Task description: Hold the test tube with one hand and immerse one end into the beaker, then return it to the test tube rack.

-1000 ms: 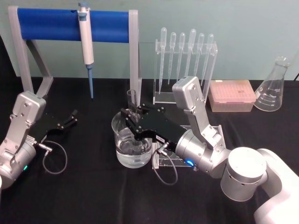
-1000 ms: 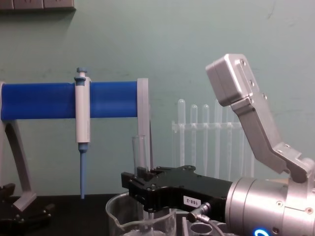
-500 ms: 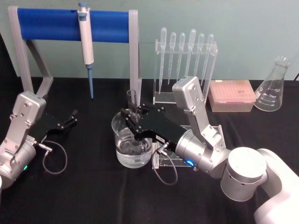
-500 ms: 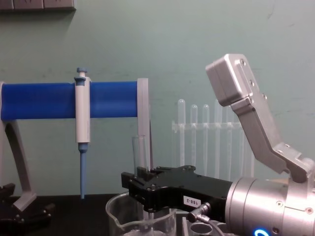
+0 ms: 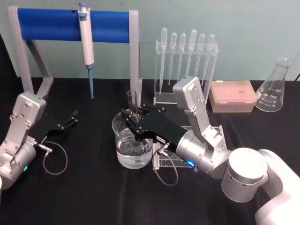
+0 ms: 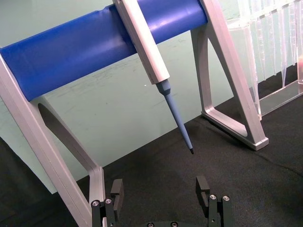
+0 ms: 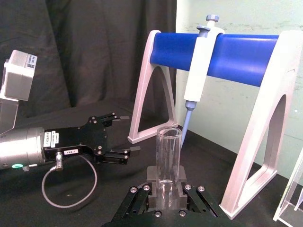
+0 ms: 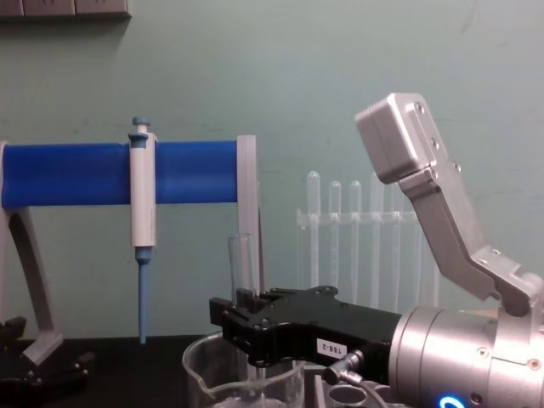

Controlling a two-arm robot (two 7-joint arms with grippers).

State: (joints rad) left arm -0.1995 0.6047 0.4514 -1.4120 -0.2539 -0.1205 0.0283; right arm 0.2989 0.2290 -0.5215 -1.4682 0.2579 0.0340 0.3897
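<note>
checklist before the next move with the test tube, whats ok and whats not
1. Right gripper shut on the clear glass test tube: ok.
2. Tube upright: ok.
3. Tube's lower end under the water in the wide clear glass beaker: cannot tell.
4. Free slot in the clear plastic rack, partly under the right arm: cannot tell.
5. Left gripper open, parked at the left, apart from the beaker: ok.

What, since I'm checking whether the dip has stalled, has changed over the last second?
Nothing visibly changed. The right gripper stays shut on the tube, which is upright with its lower end in the beaker. The left gripper stays open, parked at the left.
</note>
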